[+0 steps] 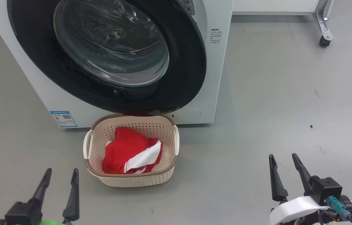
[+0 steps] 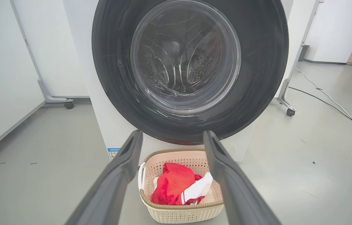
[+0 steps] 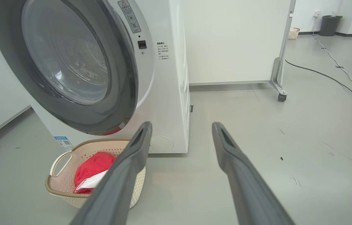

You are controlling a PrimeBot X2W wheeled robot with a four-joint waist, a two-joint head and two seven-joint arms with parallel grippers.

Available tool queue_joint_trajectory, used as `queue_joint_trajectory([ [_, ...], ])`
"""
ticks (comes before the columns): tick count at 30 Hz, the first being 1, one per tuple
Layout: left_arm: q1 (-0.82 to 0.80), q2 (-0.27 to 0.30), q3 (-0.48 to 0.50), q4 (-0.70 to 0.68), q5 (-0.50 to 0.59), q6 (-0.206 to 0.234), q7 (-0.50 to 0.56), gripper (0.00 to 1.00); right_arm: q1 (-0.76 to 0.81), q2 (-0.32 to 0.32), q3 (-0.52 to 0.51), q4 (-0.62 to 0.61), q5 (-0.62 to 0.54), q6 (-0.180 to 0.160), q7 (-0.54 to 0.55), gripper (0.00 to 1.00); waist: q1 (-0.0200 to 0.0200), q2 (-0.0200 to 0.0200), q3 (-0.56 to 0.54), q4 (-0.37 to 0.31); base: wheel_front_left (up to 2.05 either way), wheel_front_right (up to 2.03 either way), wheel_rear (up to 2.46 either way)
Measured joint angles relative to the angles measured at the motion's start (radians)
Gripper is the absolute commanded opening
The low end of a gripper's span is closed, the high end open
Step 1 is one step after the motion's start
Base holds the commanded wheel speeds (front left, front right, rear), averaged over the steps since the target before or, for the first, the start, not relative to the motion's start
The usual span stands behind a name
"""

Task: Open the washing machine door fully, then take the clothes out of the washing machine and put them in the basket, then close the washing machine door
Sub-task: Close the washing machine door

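Observation:
The washing machine (image 1: 216, 62) is white, and its door (image 1: 188, 62) with the black rim and bulging glass stands partly open. On the floor just before it stands the cream basket (image 1: 132, 180) with the red and white clothes (image 1: 126, 150) inside. My left gripper (image 1: 62, 171) hangs open to the basket's left, holding nothing. My right gripper (image 1: 282, 156) is open well to the basket's right, over bare floor. The left wrist view looks between the open left gripper (image 2: 172, 132) at the door (image 2: 263, 62), basket (image 2: 179, 212) and clothes (image 2: 172, 184). The right wrist view has the basket (image 3: 57, 162) at lower left.
A white panel on a castor foot (image 1: 324, 34) stands behind the machine to the right. A cable (image 2: 335, 106) runs across the grey floor at the far right. A dark bin (image 3: 330, 25) stands by the far wall. A blue sticker (image 1: 63, 118) marks the machine's lower left.

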Motion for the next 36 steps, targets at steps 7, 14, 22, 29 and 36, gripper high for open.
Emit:
queue_joint_trajectory([
  [7, 0.028, -0.026, -0.028, 0.02, 0.018, 0.016, -0.017, 1.0, 0.009, 0.001, 0.002, 0.008, -0.005, -0.001, 0.0, 1.0, 0.0, 0.0, -0.01, 0.002, 0.0, 0.0, 0.0],
  [14, 0.03, -0.038, -0.035, 0.038, 0.018, 0.021, -0.031, 1.0, 0.01, 0.001, 0.004, 0.011, -0.007, -0.001, 0.0, 1.0, 0.0, 0.0, -0.015, 0.0, 0.0, 0.0, 0.0],
  [22, 0.031, -0.054, -0.036, 0.05, 0.025, 0.034, -0.039, 1.0, 0.013, 0.002, 0.009, 0.011, -0.007, -0.001, 0.0, 1.0, 0.0, 0.0, -0.016, -0.002, 0.0, 0.0, 0.0],
  [29, 0.031, -0.057, -0.037, 0.062, 0.037, 0.035, -0.043, 1.0, 0.018, 0.002, 0.01, 0.012, -0.008, -0.001, 0.0, 1.0, 0.0, 0.0, -0.013, -0.002, 0.0, 0.0, 0.0],
  [36, 0.031, -0.063, -0.046, 0.059, 0.053, 0.04, -0.048, 1.0, 0.019, 0.003, 0.009, 0.009, -0.011, -0.001, 0.0, 1.0, 0.0, 0.0, -0.004, 0.002, 0.0, 0.0, 0.0],
])
